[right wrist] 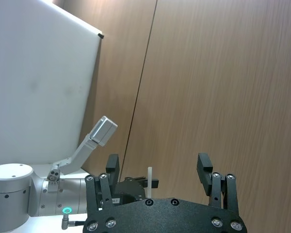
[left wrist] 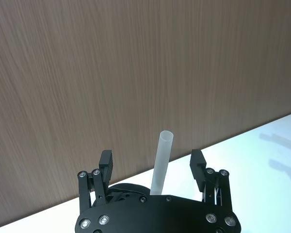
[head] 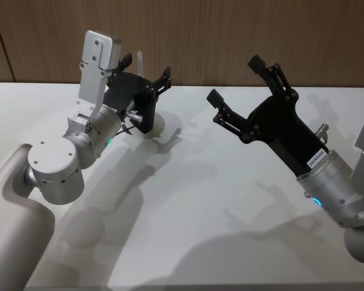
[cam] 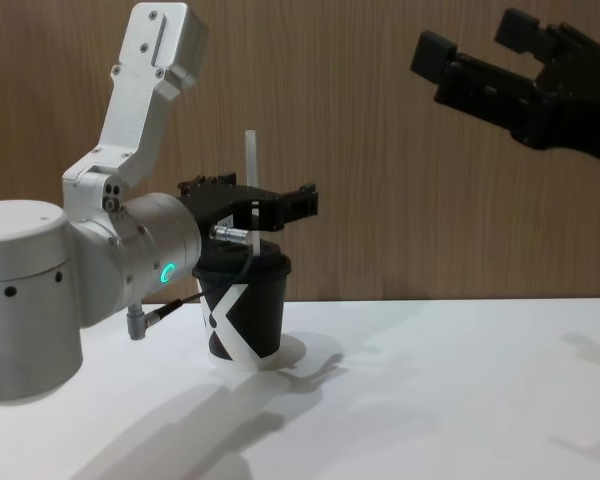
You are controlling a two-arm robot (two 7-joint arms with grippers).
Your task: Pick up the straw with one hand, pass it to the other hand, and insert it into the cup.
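Left: the bulky silver-grey arm with the green ring light and the metal-plugged black cable reaches forward over the white table. Its black left gripper hangs directly above the small black paper cup, which carries a big white K-like mark, a black domed plastic lid and a white bottom edge. The cup stands on the table near the brown wood-panelled wall. The left fingers are spread wide and touch nothing.

Centre: the thin, straight, translucent whitish plastic straw stands upright in the lid of the cup. It rises through the gap between the open left fingers, clear of both, and its open top end stands above the gripper, as the left wrist view shows.

Right: the silver-grey arm with the blue ring light holds the black blocky-fingered right gripper raised above the table, well apart from cup and straw. Its fingers are spread wide and hold nothing. In the right wrist view the left arm, the straw and the wall lie beyond them.
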